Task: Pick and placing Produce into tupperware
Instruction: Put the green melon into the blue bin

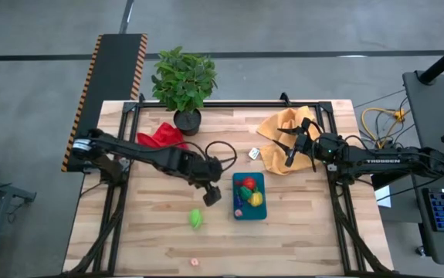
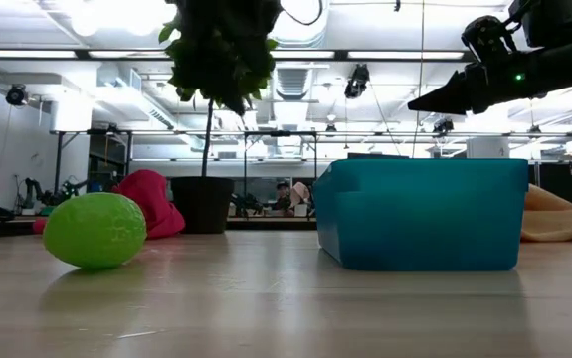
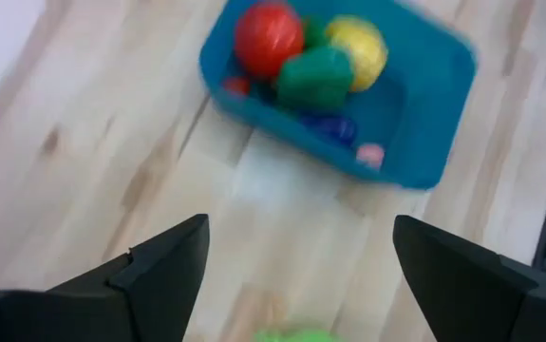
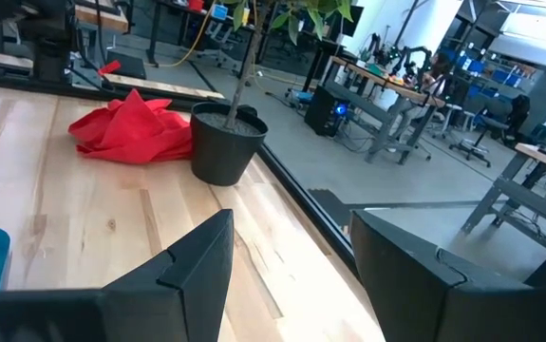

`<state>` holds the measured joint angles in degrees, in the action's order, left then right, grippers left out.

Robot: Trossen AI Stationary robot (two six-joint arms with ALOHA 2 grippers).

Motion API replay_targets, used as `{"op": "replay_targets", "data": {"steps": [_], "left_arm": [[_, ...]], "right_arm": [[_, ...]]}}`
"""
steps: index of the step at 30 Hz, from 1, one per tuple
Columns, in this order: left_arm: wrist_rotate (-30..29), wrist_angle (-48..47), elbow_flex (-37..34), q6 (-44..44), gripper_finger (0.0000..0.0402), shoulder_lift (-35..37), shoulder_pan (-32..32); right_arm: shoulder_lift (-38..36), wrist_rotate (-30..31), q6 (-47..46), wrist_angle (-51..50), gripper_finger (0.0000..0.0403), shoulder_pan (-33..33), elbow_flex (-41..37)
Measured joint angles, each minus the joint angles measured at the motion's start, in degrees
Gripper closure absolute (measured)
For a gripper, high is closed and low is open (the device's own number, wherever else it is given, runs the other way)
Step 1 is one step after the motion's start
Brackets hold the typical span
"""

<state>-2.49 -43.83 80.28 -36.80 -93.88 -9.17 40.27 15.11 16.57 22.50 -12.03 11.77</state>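
Note:
The teal tupperware [image 1: 249, 210] stands on the table right of centre and holds red [image 3: 268, 38], green [image 3: 315, 78] and yellow [image 3: 356, 49] produce, plus a dark blue-purple piece [image 3: 329, 125]. A light green produce piece [image 1: 196, 219] lies on the wood to the container's left, nearer the near edge; the low view shows it resting on its underside [image 2: 95, 230]. My left gripper [image 1: 211, 193] hovers open between that piece and the tupperware [image 3: 415, 114], touching nothing. My right gripper [image 1: 289, 158] is open above the mustard cloth, away from the produce.
A potted plant [image 1: 184, 85] stands at the far edge, with a red cloth [image 1: 162, 137] beside it. The mustard-yellow cloth [image 1: 277, 133] lies far right, a small white tag [image 1: 254, 154] next to it. A tiny pink speck [image 1: 194, 261] lies near the near edge.

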Motion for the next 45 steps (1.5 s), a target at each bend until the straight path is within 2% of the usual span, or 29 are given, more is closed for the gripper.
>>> {"op": "replay_targets", "data": {"steps": [6,12,17,28,39,45], "left_arm": [[-1.4,-4.2,-0.1,-3.0,0.0085,0.0,-1.4],[-9.9,-9.3,-0.1,-3.5,0.0085,0.2,-2.8],[-15.8,-16.1,0.0,-9.2,0.0085,0.5,-4.3],[-16.3,-18.1,-0.2,-20.4,0.0085,0.6,-7.1],[-16.5,-19.7,-1.3,-32.0,0.0085,0.2,-11.3],[-16.5,-19.7,-1.3,-38.2,0.0085,-1.3,-14.3]], "right_arm": [[0.0,0.0,0.0,0.0,0.0197,0.0,0.0],[0.0,0.0,-1.1,0.0,0.0197,0.0,0.0],[0.0,0.0,-1.2,0.0,0.0197,0.0,0.0],[0.0,0.0,-1.7,0.0,0.0197,0.0,0.0],[0.0,0.0,-10.9,-0.2,0.0197,0.0,0.0],[0.0,-0.1,-12.1,-2.4,0.0197,0.0,0.0]]}}
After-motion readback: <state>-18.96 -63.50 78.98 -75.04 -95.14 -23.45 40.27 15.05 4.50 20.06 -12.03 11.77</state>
